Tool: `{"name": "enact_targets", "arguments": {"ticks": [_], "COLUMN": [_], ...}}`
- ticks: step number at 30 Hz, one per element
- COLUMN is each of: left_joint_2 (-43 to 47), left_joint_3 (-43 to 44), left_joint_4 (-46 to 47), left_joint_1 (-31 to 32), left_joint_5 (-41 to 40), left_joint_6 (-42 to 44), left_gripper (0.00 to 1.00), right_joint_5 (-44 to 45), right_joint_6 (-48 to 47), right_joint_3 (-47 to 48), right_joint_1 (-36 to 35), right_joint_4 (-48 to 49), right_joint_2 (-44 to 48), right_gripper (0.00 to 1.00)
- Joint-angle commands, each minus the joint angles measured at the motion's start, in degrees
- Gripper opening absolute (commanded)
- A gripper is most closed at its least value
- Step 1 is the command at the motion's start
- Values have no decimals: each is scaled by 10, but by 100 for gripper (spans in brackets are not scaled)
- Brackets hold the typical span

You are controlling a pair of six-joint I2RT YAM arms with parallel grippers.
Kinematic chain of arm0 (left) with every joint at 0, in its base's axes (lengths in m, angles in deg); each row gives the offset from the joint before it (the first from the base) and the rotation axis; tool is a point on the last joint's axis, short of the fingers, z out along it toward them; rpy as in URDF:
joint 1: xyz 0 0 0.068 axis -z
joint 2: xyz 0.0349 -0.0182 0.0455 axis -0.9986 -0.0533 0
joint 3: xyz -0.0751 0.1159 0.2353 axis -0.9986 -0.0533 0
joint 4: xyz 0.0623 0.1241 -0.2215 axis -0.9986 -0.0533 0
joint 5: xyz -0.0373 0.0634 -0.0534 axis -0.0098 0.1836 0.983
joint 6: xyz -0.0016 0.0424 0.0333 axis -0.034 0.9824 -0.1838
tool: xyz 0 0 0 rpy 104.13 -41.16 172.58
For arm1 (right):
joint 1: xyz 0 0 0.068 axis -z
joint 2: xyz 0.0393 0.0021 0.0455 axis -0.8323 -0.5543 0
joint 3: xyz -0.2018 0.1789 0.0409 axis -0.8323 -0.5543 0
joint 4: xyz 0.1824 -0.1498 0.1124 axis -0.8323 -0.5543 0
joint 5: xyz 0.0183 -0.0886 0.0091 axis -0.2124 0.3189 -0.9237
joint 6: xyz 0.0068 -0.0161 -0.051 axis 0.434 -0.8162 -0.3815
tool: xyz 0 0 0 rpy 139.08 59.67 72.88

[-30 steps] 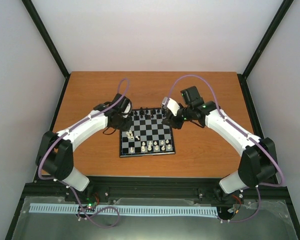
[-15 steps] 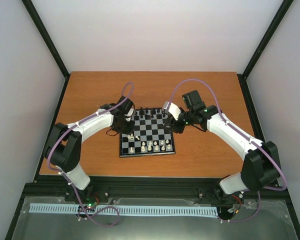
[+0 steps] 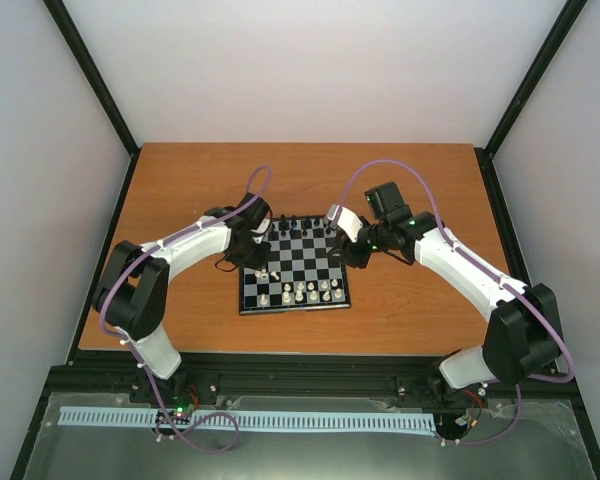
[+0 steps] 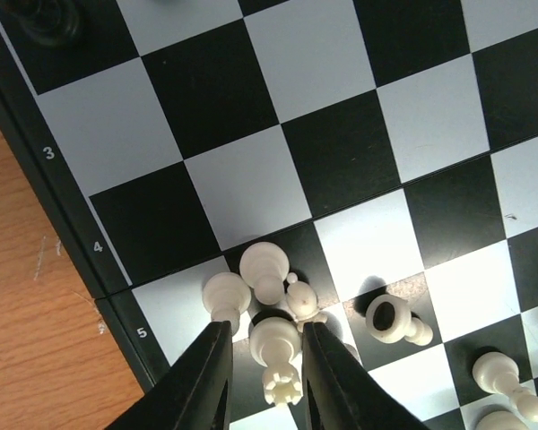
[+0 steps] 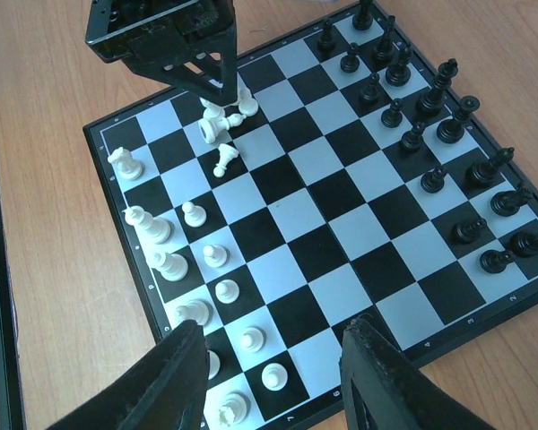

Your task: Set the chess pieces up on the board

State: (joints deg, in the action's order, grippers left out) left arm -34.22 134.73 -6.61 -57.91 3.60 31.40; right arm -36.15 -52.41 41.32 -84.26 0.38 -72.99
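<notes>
Chess pieces (image 5: 195, 213) stand on the board (image 5: 291, 215) on the wooden surface (image 4: 36, 296). The left tool (image 4: 266, 330) is part open around one cream piece (image 4: 278, 354) amid a crowding toppled cluster (image 4: 269, 273). The right tool (image 5: 278, 324) hovers open, empty.

On the board's (image 4: 72, 200) black rim white digits are printed. In the left wrist view 2, 3, 4 and 5 can be read, running from 10 o'clock down to 7 o'clock, each beside one row of squares. In the right wrist view small white marks are seen on the same rim toward 5 o'clock, but they are too small to be read, and in the top view nothing legible is found.
</notes>
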Motion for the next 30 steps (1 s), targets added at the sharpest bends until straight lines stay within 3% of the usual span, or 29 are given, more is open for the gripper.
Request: {"name": "enact_targets", "arguments": {"ticks": [1,15,30], "left_joint_2": [-4,-19,68], "left_joint_3": [18,20,2], "left_joint_4": [-15,-24,-1], "left_joint_1": [5,18,22], "left_joint_5": [-15,-4,-58], "left_joint_6": [-7,1,0], "left_gripper": [25,19,29], "right_joint_5": [-10,-9,-11], "right_joint_6": [-8,-10,-10], "right_joint_3": [-4,-6,-6], "right_joint_1": [1,3,7], "right_joint_4": [10,10,8], "right_joint_2": [7,5,3], "right_gripper": [41,41,41]}}
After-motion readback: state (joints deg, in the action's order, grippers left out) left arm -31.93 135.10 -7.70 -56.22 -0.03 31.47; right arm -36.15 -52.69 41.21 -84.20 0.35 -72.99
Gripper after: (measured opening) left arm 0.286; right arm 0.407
